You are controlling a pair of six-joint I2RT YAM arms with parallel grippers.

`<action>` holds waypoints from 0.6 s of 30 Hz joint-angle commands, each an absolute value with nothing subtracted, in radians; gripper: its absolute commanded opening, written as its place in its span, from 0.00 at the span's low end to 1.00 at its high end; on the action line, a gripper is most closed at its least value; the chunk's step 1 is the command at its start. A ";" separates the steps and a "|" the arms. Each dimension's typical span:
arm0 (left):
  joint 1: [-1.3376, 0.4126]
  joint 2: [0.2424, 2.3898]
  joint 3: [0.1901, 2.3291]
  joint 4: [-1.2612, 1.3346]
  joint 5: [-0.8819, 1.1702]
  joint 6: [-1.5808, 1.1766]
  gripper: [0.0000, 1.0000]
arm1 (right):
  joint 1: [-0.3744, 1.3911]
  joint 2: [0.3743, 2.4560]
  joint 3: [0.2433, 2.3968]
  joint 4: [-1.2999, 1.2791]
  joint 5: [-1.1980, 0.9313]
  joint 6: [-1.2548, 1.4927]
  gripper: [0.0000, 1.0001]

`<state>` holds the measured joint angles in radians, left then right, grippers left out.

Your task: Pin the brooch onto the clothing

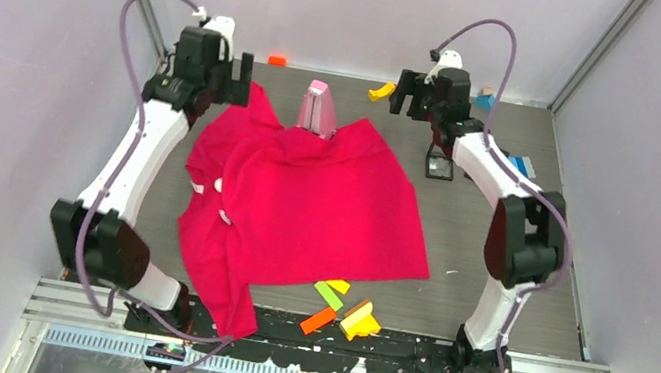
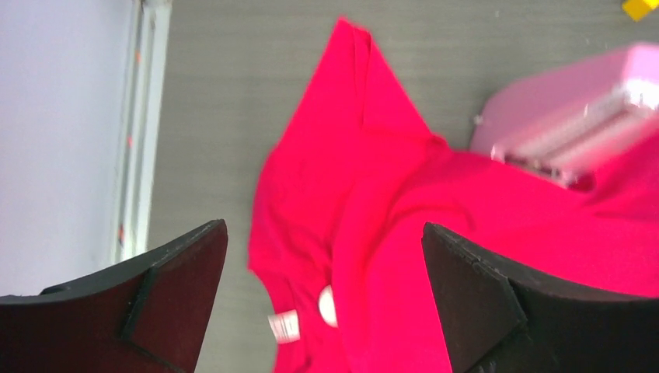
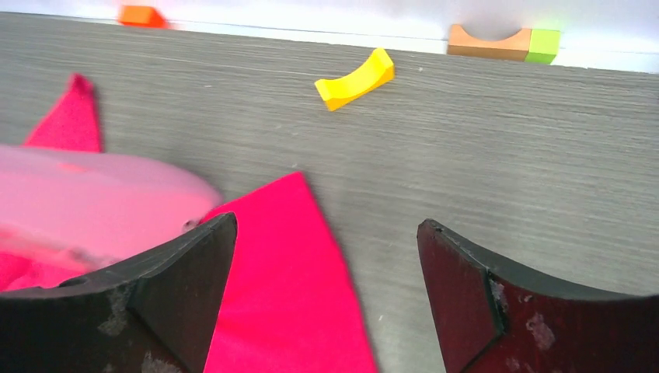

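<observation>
Black fingers point(image 2: 179, 299) of the left end effector point(image 2: 322, 228) stand wide apart and released, hovering over the far left sleeve of the clothing point(image 1: 323, 206) without touching it. The right end effector point(image 3: 326, 225) is likewise spread and holds nothing, above the shirt's far right corner and bare bench point(image 1: 484, 273). The crimson shirt lies wrinkled across the middle of the bench, one sleeve trailing over the near edge between the arm bases. Open board runs from its right hem to the right edge; only a narrow strip is left along the left edge. A pale pink boxy object point(image 1: 319, 109) stands on the shirt's far edge between both end effectors; whether it holds anything cannot be told. A yellow curved block point(image 3: 355, 78) lies near the far edge, and green, orange and yellow blocks point(image 1: 341, 312) sit by the near edge.
</observation>
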<state>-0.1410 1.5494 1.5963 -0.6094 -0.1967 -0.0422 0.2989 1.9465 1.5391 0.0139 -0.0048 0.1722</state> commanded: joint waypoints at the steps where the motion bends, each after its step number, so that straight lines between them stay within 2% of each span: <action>1: -0.115 1.375 1.346 -0.606 -0.198 -0.240 1.00 | 0.299 1.710 1.438 -0.057 -0.107 0.219 0.92; 9: 0.081 1.178 0.944 -0.631 -0.183 -0.488 1.00 | 0.301 1.500 1.170 -0.204 -0.134 0.318 0.92; 18: 0.153 1.160 0.744 -0.582 -0.225 -0.642 1.00 | 0.304 1.520 1.034 -0.291 -0.052 0.342 0.85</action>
<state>0.1387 1.1843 0.7929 -0.6411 -0.1917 -0.5423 0.3000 1.5112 1.0458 -0.2661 -0.0986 0.3176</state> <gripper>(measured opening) 0.994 0.863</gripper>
